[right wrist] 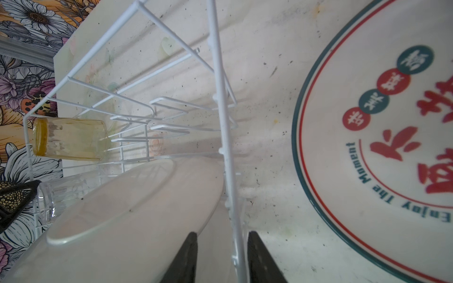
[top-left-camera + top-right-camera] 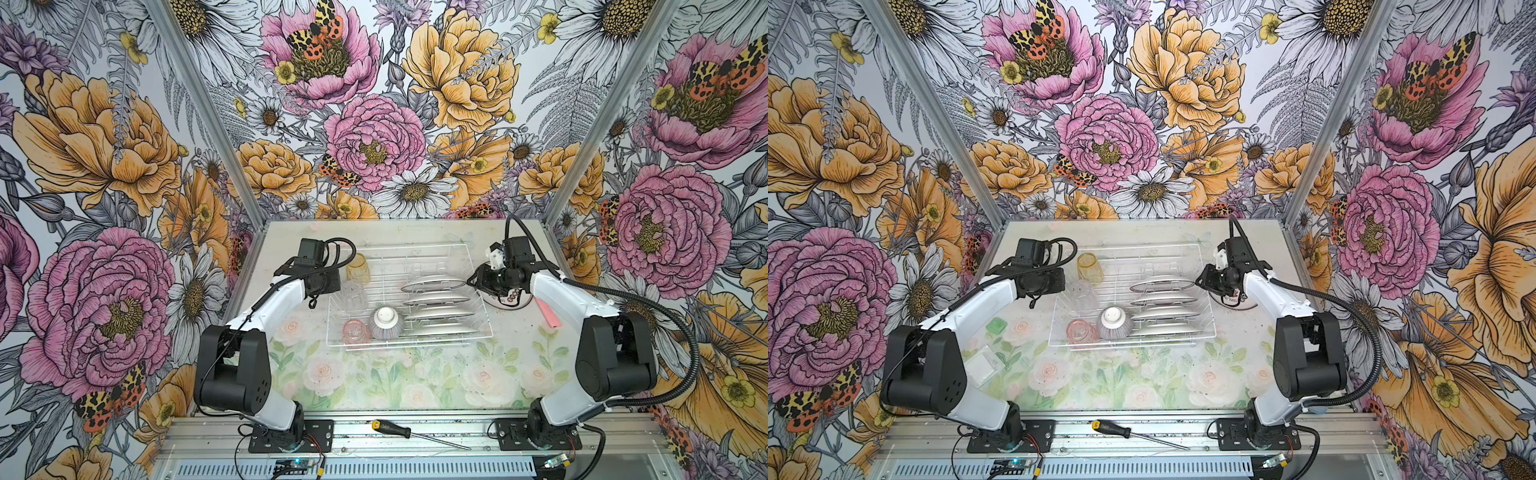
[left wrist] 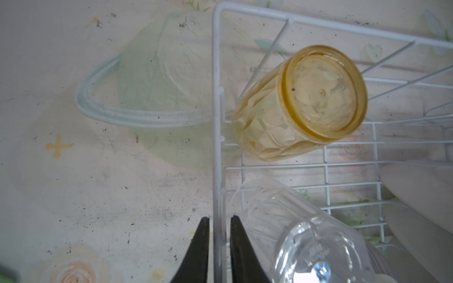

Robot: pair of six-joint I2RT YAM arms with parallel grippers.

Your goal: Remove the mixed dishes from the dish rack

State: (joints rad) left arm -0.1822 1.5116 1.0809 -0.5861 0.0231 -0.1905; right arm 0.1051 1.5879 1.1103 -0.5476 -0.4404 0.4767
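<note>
Dish rack [image 2: 1177, 332] mid-bench. Inside: four plates [image 2: 1163, 285] on edge, right half; yellow tumbler [image 2: 1090, 268] far-left corner, clear tumbler [image 2: 1084, 295] just nearer, pink tumbler [image 2: 1080, 330] near-left corner touching upturned bowl [image 2: 1115, 322]. Another plate [image 2: 1239, 302] flat just right of rack.

Left tool [image 3: 219, 247] narrowly parted; right tool [image 1: 221, 257] apparently wider.

Bold floral wallpaper [image 2: 374, 137] lines three walls around a pale rose-printed tabletop [image 2: 395, 382], evenly lit

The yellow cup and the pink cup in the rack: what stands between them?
In both top views, the clear cup stands between the yellow cup and the pink cup, along the rack's left side.
</note>
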